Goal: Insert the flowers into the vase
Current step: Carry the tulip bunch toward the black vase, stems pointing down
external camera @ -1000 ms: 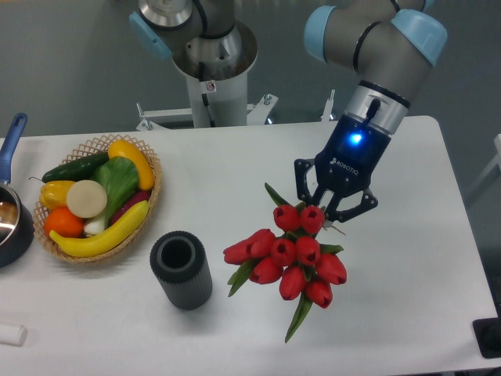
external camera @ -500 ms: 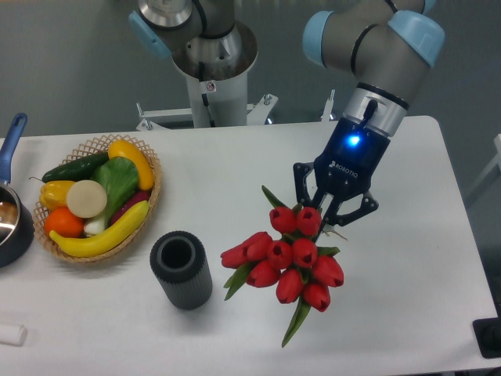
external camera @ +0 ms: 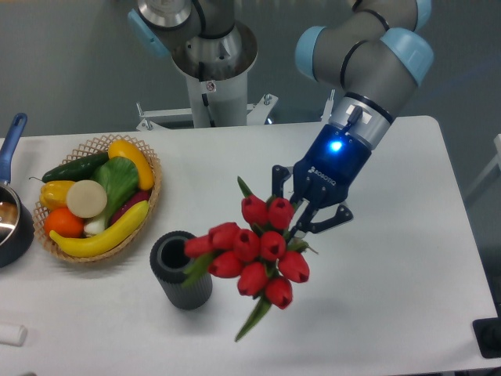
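**Gripper carrying flowers toward the vase**

Gripper [external camera: 301,213] at centre right of the frame, fingers clamped on the flowers [external camera: 254,251] near the top of the bunch, where the stems appear to gather behind the buds. The red buds fan out below and to the left of the fingers, clear of the table [external camera: 407,258]; one green leaf points toward the lower centre. The leftmost bud overlaps the right rim of the vase [external camera: 181,269], which stands upright at lower centre-left, just beside the wicker basket [external camera: 149,204] of fruit and vegetables. A dark pot [external camera: 9,223] sits at the left edge.

Judged step: transport and alignment. To do it well, the bunch likely needs turning so the stem ends, not the buds, face the round mouth; the stems should be centred over the opening before descending, and the grip released only once they are seated, since a sideways push could tip the vase.
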You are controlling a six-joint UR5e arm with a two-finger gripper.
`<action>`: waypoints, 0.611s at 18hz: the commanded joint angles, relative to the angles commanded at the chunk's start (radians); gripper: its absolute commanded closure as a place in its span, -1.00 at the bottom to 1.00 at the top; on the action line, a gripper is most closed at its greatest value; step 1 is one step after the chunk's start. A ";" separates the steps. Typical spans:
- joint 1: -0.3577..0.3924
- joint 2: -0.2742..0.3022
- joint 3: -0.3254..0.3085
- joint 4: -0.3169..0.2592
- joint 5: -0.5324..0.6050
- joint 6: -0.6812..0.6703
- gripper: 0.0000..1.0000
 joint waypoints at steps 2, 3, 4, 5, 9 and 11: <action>0.002 0.005 -0.023 0.000 -0.089 0.003 0.56; 0.000 0.011 -0.034 0.000 -0.117 0.009 0.56; -0.002 0.014 -0.047 0.000 -0.129 0.017 0.56; -0.005 0.018 -0.058 0.000 -0.135 0.024 0.56; -0.034 0.038 -0.081 0.000 -0.201 0.029 0.56; -0.046 0.046 -0.090 0.000 -0.241 0.029 0.56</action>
